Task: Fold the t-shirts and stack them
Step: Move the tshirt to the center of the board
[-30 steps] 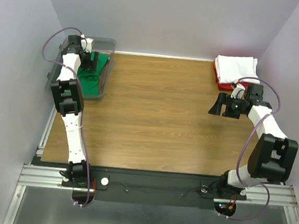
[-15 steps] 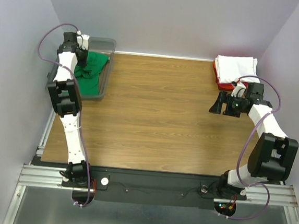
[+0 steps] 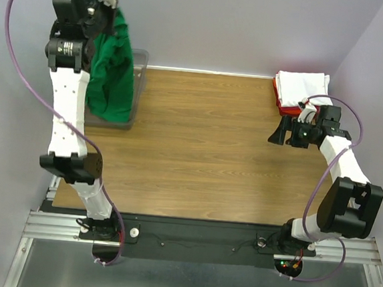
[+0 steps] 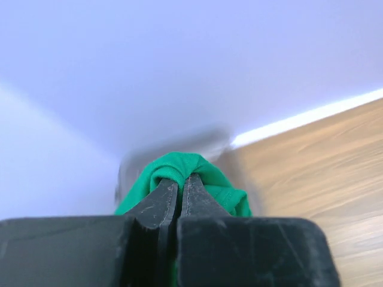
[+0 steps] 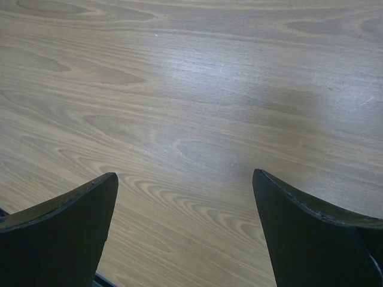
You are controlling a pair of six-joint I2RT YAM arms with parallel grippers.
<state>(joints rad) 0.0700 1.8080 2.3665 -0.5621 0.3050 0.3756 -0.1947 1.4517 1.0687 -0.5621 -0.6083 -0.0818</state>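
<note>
L gripper (image 4: 179, 179) is pressing shut on a bunched fold of the green t-shirt (image 3: 115, 76); the wrist view is showing cloth wedged between the jaws, no gap. I'm holding it high over the far-left corner of the tabletop (image 3: 205, 145), above the grey bin (image 3: 143, 60). Shirt is hanging as a crumpled column: long axis vertical, pinch point at top, free end pointing down toward the bin. Can't tell whether the lowest cloth is clearing the bin rim or touching it. Can't tell collar from hem either, too bunched. R gripper (image 3: 283, 134) is hovering w/ jaws spread wide, gripping nothing, near the right edge, just on the near side of the stack at the far-right corner: white t-shirt (image 3: 304, 86) lying folded on the red t-shirt (image 3: 286, 110). Step, as I'm judging it: getting the 3rd shirt out of the bin, 2 of 3 looking done. Next move is calling for carrying the green one to the open middle of the tabletop and laying it flat. Prob. also bringing R in to take a 2nd edge & spread it, since one pinch is roping it up. Risk: cloth snagging on the bin wall.
</note>
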